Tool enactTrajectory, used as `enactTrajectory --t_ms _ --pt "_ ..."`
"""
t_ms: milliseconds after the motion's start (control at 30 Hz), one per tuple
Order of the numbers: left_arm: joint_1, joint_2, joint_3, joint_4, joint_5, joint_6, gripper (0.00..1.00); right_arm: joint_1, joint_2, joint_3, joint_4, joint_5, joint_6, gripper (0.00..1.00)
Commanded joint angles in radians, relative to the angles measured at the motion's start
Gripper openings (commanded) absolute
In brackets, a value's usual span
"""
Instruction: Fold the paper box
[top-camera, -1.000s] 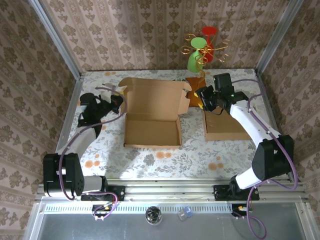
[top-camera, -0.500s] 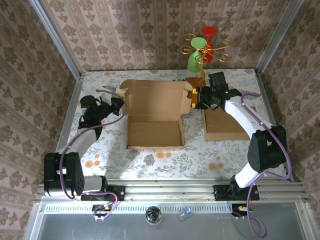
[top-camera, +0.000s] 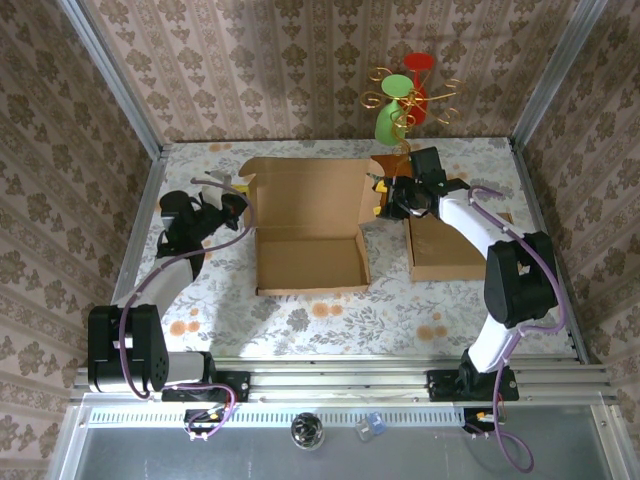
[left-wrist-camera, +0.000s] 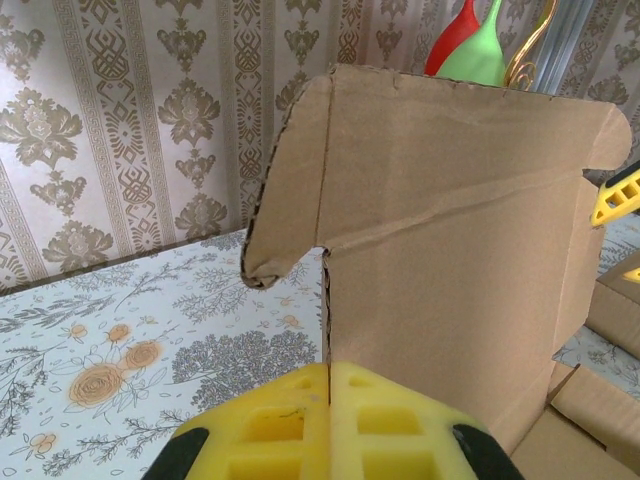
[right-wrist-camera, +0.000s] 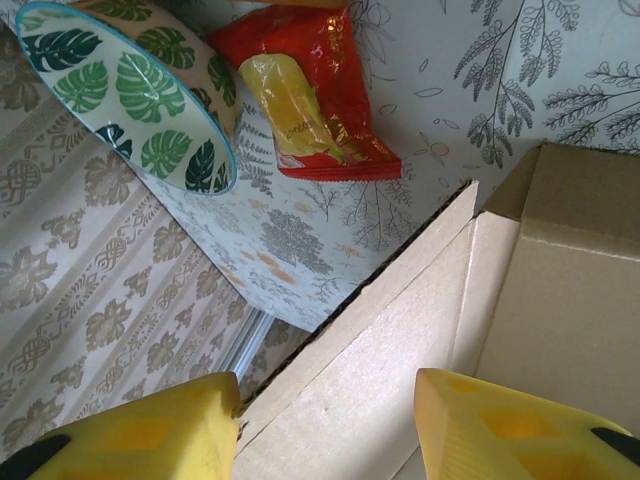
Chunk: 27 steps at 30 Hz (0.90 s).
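Print on the red snack packet (right-wrist-camera: 320, 90) is being shown too blurred for reading. The open paper box (top-camera: 308, 225) is being kept mid-counter (top-camera: 200, 300) with its lid raised at the back, and bare counter is being left along its near edge. The left pincer (left-wrist-camera: 328, 415) is being held shut at the box's left flap edge; whether cardboard is pinched cannot be told. The right pincer (right-wrist-camera: 328, 385) is being held partly apart astride the raised lid's right side flap. Since a second ago it has been brought leftward to the box.
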Motion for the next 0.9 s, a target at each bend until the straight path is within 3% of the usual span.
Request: enactTrajectory --t_ms 0,267,500,767,867 --pt "0.012 -0.004 -0.004 0.051 0.017 -0.018 0.0 -0.011 -0.041 0.015 -0.036 -0.034 -0.097 0.47" --pt "0.025 0.025 0.016 0.057 0.047 -0.029 0.0 -0.027 -0.032 -0.069 -0.092 -0.19 -0.379 0.46" --pt "0.024 0.036 0.025 0.057 0.054 -0.041 0.0 -0.027 -0.018 0.013 -0.273 -0.183 -0.691 0.47" --pt "0.003 0.036 -0.019 0.132 0.011 -0.124 0.0 0.007 -0.067 -0.083 -0.145 -0.208 -0.646 0.31" --pt "-0.02 0.029 -0.046 0.179 -0.032 -0.164 0.0 0.034 -0.083 -0.062 -0.142 -0.182 -0.672 0.3"
